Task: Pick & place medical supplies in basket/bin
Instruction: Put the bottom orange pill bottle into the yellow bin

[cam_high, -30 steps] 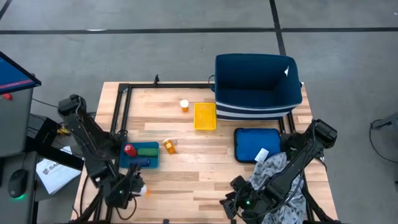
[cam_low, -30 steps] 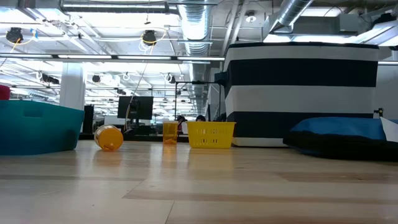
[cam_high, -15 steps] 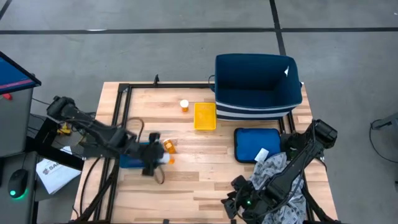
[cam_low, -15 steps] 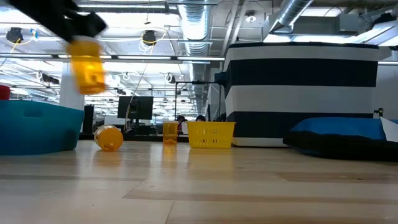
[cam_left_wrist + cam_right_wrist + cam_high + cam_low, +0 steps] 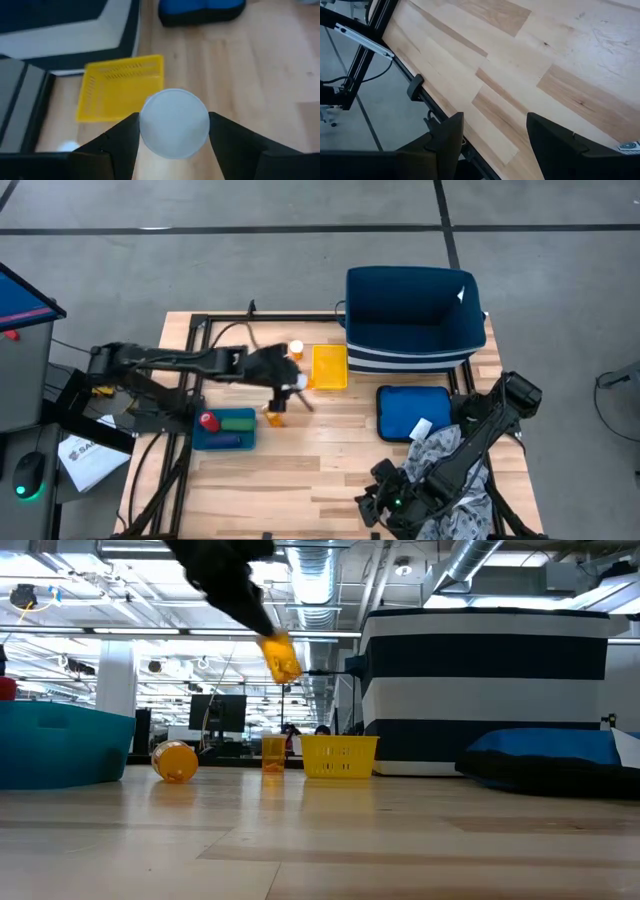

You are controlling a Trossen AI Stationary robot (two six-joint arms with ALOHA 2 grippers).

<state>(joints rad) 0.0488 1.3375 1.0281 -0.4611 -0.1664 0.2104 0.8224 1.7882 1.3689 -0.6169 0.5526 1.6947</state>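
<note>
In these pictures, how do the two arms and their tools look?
Both arms are dark, nearly black, made of slim jointed links with rounded housings at the joints. The left arm carries a thin dark cable that loops above it. The left tool and the right tool each have two broad, dark, flat-sided fingers. A small green light glows near the right arm's tool end.

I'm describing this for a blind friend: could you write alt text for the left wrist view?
Two dark fingers of the left gripper clamp a pill bottle, seen end-on as a round white cap. Beyond it on the wooden table sits a small yellow basket, with a blue pouch farther off.
</note>
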